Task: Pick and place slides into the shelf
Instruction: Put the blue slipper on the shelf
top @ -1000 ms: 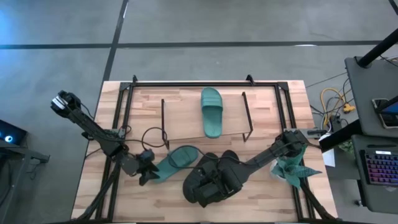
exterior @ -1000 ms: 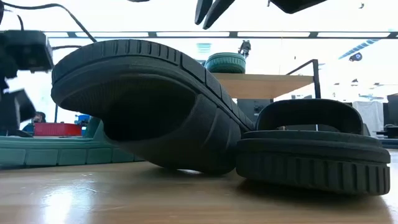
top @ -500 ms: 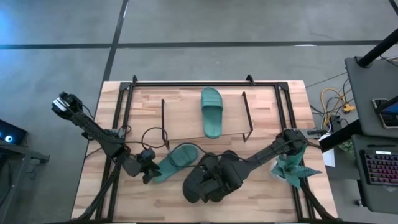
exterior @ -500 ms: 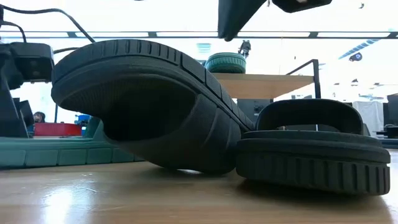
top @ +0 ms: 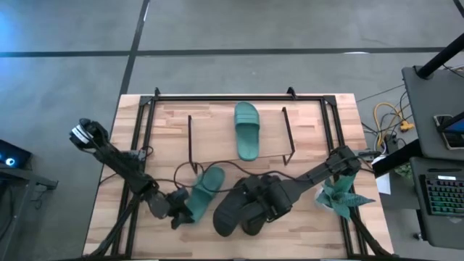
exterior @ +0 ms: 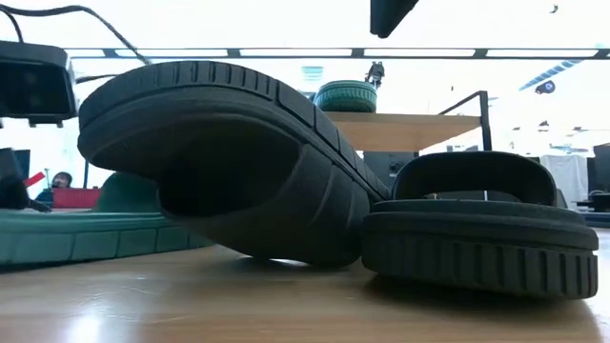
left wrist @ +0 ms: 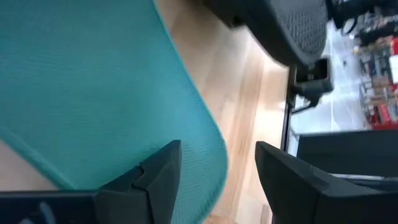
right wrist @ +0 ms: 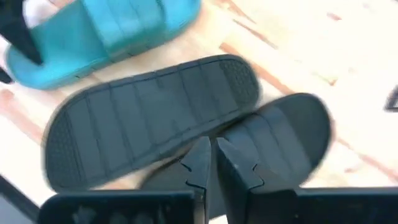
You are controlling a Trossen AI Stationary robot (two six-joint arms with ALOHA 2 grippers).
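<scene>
One teal slide (top: 204, 187) lies flat on the table in front of the shelf (top: 190, 141). It also shows in the low view (exterior: 86, 233). The second teal slide (top: 246, 130) lies on the shelf's top board (exterior: 400, 119). Two black slides lie together near the front. One (exterior: 229, 162) is sole-up and leans on the other (exterior: 477, 229), which sits flat. My left gripper (top: 181, 212) is open at the loose teal slide's near end. My right gripper (top: 262, 203) is shut and hangs above the black slides (right wrist: 149, 118), clear of them in the low view (exterior: 391, 14). My left gripper (left wrist: 214, 168) comes slanting down from the table's near left. Its open fingers stand on either side of the rounded end rim (left wrist: 210, 140) of the teal slide. One finger (left wrist: 158, 177) lies over the slide's surface; I cannot tell whether it touches. The slide lies flat on the table.
A green spiky plant (top: 341, 196) stands at the table's right edge beside my right arm. A black cable (top: 181, 163) loops on the table left of the shelf. A large black frame (top: 225, 96) runs round the table's far and side edges.
My left gripper has gone toward the table's near edge and a little right, to the loose teal slide's near end. That slide has turned on the table; it now lies more along the near-far line. My right gripper has gone up and toward the right. The black slides have stayed put.
</scene>
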